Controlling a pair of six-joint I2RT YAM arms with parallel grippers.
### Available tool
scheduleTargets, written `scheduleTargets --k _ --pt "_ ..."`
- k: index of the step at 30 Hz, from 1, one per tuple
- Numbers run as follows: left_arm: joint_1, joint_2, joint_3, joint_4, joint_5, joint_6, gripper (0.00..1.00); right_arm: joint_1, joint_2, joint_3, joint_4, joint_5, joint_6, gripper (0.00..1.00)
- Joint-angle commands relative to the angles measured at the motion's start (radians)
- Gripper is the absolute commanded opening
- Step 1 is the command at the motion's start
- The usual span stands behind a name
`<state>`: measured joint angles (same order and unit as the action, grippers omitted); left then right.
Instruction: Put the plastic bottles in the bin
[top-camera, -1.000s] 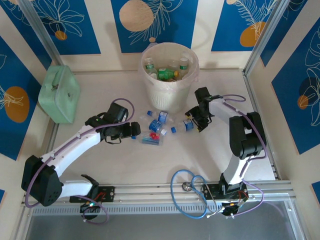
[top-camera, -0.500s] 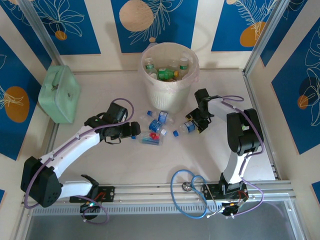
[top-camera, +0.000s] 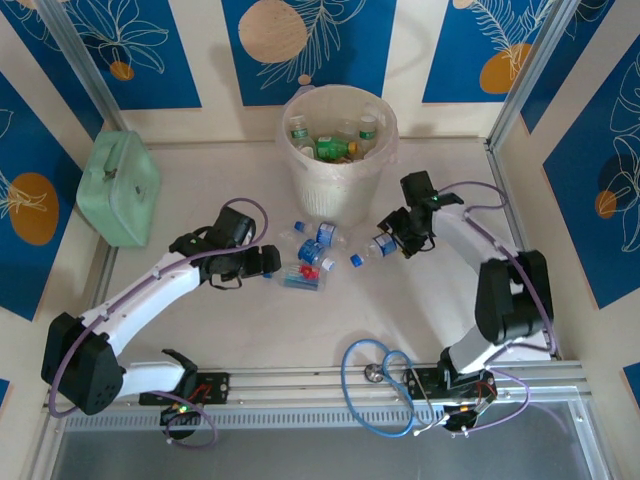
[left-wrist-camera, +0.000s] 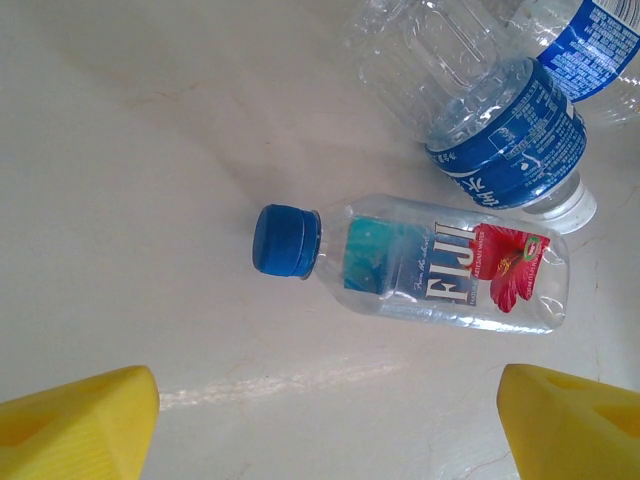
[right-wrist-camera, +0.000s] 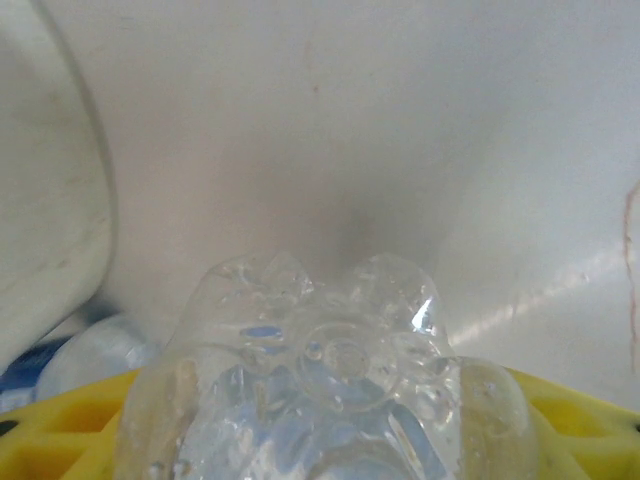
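Between the right fingers (right-wrist-camera: 70, 435), a clear bottle (right-wrist-camera: 335, 390) runs off-frame.

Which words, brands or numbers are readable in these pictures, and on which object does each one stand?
"FIJI": label of the blue-capped clear bottle, left wrist view.
Script above "FIJI": too small to read.
Print on the blue-labelled bottles: blurred, unreadable.
Labels on bottles in the bin: too small to read.

Obs: Fiji bottle (left-wrist-camera: 440, 275), clear glossy plastic, ribbed blue cap (left-wrist-camera: 285, 240); clear bottle (right-wrist-camera: 330, 400) base, glossy dimpled plastic; table (left-wrist-camera: 150, 130), smooth, faint sheen; bin (top-camera: 335, 195), ribbed off-white plastic.
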<state>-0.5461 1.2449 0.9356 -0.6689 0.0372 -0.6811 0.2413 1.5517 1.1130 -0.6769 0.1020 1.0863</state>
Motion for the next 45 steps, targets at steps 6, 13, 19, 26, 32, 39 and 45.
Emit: scheduleTargets --k 6,13,19,26,32,39,45 --pt "-0.005 0.003 0.000 0.001 0.003 0.029 0.89 0.036 -0.361 -0.079 -0.106 0.036 -0.087 0.60" --pt "-0.004 0.072 0.039 0.160 0.079 0.156 0.91 0.041 -0.529 -0.001 -0.154 0.020 -0.134 0.60" --pt "-0.005 0.172 0.100 0.177 0.169 0.217 0.90 0.057 -0.578 0.099 -0.143 -0.021 -0.147 0.59" --pt "-0.007 0.136 0.086 0.134 0.144 0.216 0.90 0.043 -0.425 0.348 -0.063 -0.097 -0.214 0.59" --pt "-0.005 0.084 0.048 0.107 0.115 0.221 0.90 0.030 -0.202 0.575 0.029 -0.155 -0.230 0.59" --pt "-0.005 0.052 0.062 0.056 0.092 0.241 0.90 0.016 0.013 0.775 0.080 -0.193 -0.215 0.59" --pt "-0.005 0.039 0.061 0.044 0.089 0.250 0.91 0.015 0.154 0.917 0.055 -0.171 -0.223 0.59"
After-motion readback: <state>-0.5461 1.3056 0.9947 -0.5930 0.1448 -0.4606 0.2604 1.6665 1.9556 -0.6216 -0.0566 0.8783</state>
